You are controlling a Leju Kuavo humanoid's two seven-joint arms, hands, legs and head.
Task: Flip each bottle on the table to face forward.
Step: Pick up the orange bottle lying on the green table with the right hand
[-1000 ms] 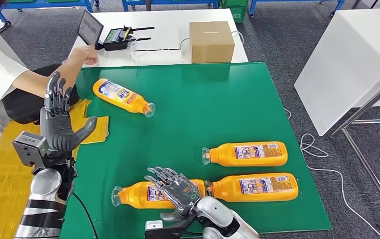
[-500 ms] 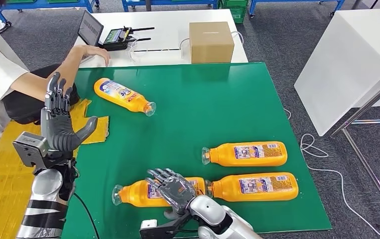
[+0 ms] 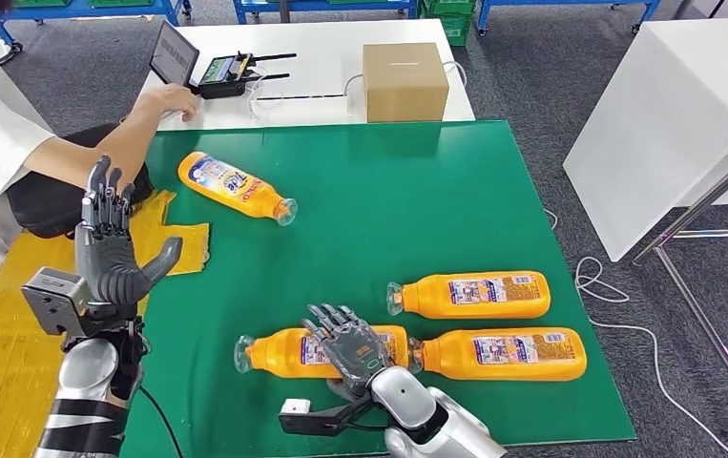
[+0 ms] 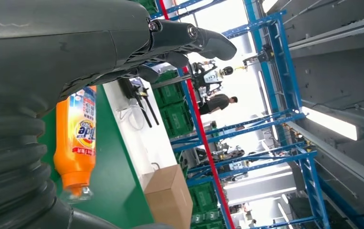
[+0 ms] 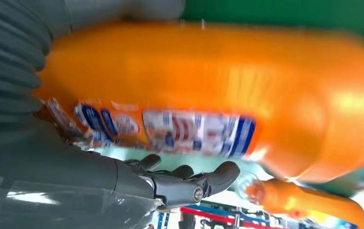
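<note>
Right hand [image 3: 350, 345] draped over the nearest orange bottle [image 3: 283, 352], fingers curled on its labelled body. Lying on the green table [image 3: 388, 200], long axis sideways, clear neck pointing left. Two more orange bottles [image 3: 508, 352] [image 3: 469, 295] just right and beyond, necks left too. Farthest bottle [image 3: 236, 188] angled, neck toward the right. Left hand [image 3: 112, 250] raised upright, fingers spread, holding nothing.

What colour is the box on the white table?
Plain brown cardboard box, clearest in the head view.
</note>
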